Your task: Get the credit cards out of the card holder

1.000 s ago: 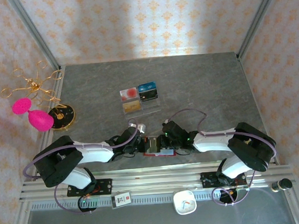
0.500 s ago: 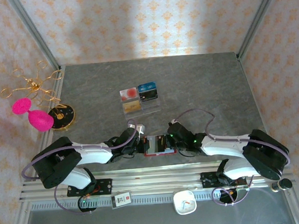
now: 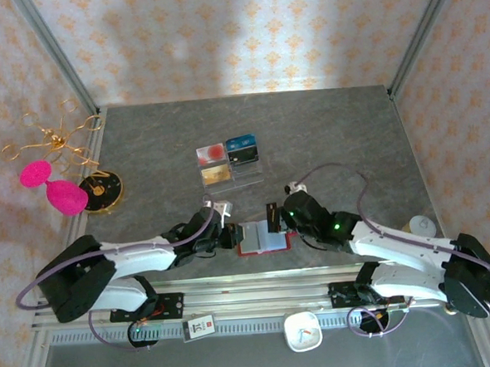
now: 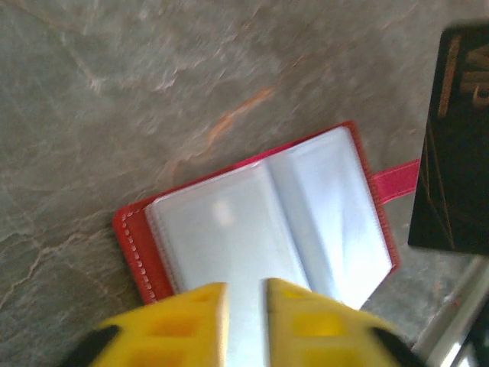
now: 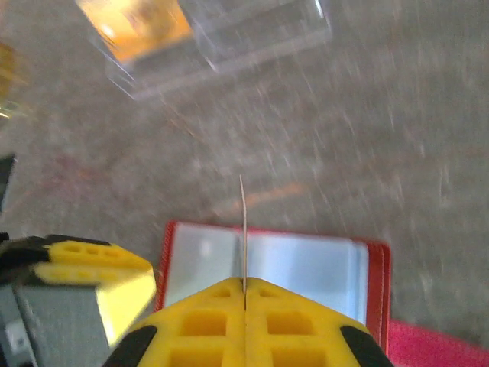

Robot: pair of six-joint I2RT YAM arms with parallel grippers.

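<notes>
The red card holder (image 3: 263, 237) lies open near the table's front edge, its pale sleeves (image 4: 260, 222) facing up. My left gripper (image 4: 246, 294) hovers over its near-left part; the jaws stand a little apart with nothing between them. My right gripper (image 5: 244, 287) is shut on a thin dark credit card (image 4: 454, 138), lifted just above the holder's right side; the card appears edge-on (image 5: 243, 222) in the right wrist view. In the top view that card (image 3: 271, 216) is held in the air over the holder's right part. A gold credit card (image 3: 215, 175) sits in the clear stand.
A clear acrylic stand (image 3: 230, 163) at mid-table holds a red-and-white card and a blue card. At the left edge stand a gold wire ornament with pink pieces (image 3: 53, 174) and a round black disc (image 3: 101, 191). A pale round object (image 3: 420, 224) is at the right.
My right gripper has risen off the holder with the dark card and its arm has swung right. My left gripper's jaws have parted, and the holder now lies open with its sleeves uncovered.
</notes>
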